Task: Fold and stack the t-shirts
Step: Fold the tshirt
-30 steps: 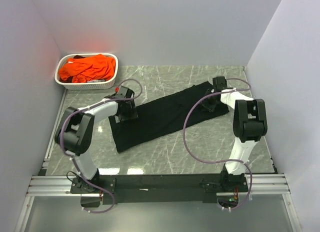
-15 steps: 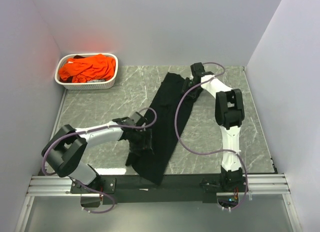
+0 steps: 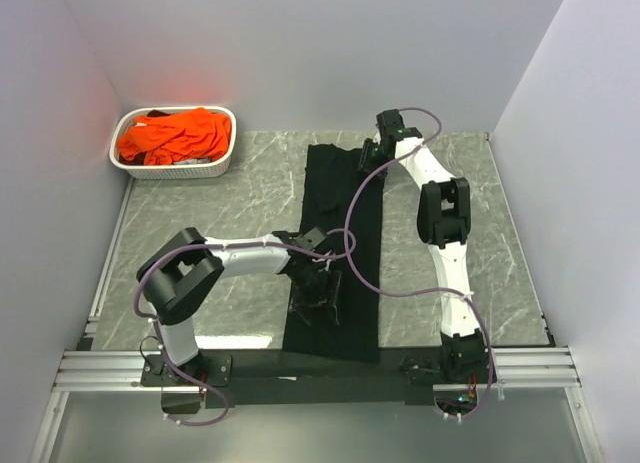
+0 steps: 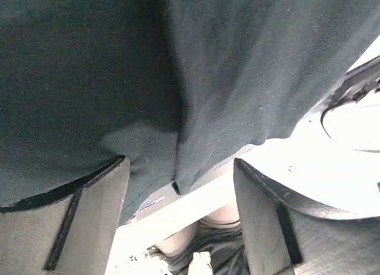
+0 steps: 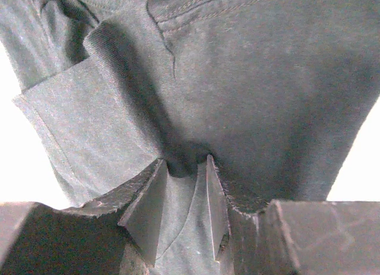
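Black t-shirt (image 3: 330, 198) along surface (image 3: 200, 223), right hand (image 5: 184, 163) part open on far end, left hand (image 4: 178, 168) wide at near end

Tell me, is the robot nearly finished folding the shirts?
No. Done: the black t-shirt lies in a long strip. In hand: the right end effector is part open on its far end; the left end effector is open at its near part. Remaining: the orange t-shirts sit crumpled in the basket.

Top view: left gripper (image 3: 320, 288) blends into the black t-shirt (image 3: 335, 233), jaws unreadable. Tips of the right gripper (image 3: 366, 158) are buried in cloth at the far edge of the table (image 3: 200, 223). In the basket (image 3: 170, 169) the orange t-shirts (image 3: 175, 135) are bunched (count unclear). Both wrist views crop the black t-shirt.
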Robot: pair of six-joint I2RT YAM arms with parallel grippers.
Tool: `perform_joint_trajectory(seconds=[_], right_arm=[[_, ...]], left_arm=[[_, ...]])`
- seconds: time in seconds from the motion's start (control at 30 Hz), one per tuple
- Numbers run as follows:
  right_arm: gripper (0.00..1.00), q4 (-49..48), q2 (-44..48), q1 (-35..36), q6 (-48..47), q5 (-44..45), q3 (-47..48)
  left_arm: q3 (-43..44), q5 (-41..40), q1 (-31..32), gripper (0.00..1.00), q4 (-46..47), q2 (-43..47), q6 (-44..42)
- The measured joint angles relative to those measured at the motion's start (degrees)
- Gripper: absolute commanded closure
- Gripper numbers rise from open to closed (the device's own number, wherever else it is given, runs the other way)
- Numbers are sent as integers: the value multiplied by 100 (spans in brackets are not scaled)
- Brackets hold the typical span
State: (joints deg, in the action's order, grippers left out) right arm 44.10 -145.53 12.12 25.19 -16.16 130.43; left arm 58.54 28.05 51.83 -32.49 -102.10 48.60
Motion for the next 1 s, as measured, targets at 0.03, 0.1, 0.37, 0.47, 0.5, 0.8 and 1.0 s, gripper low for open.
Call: perform_joint_trajectory(seconds=[0.03, 0.1, 0.37, 0.47, 0.5, 0.8, 1.0], right_arm=[[59, -37, 0, -33, -26, -2, -2], [59, -142, 17, -103, -92, 0, -44], [51, -586, 1827, -271, -369, 160, -2188], [50, -789, 3383, -179, -361, 315, -3595], [50, -879, 3821, -140, -339, 348, -3952], [50, -1029, 7178, 1198, 337, 774, -7705], [56, -699, 8225, 2625, 1058, 793, -9055]], left_arm=[[109, -37, 15, 21, -59, -63, 4], [269, -216, 35, 18, -160, -92, 13], [748, -1462, 11, 8, -597, 308, 98], [772, -1969, -20, 8, -815, 774, 203], [772, -2131, -28, 9, -898, 929, 234], [-417, -2863, -33, 18, -1185, 2264, 647], [-1191, -2892, 26, 18, -1327, 2599, 870]])
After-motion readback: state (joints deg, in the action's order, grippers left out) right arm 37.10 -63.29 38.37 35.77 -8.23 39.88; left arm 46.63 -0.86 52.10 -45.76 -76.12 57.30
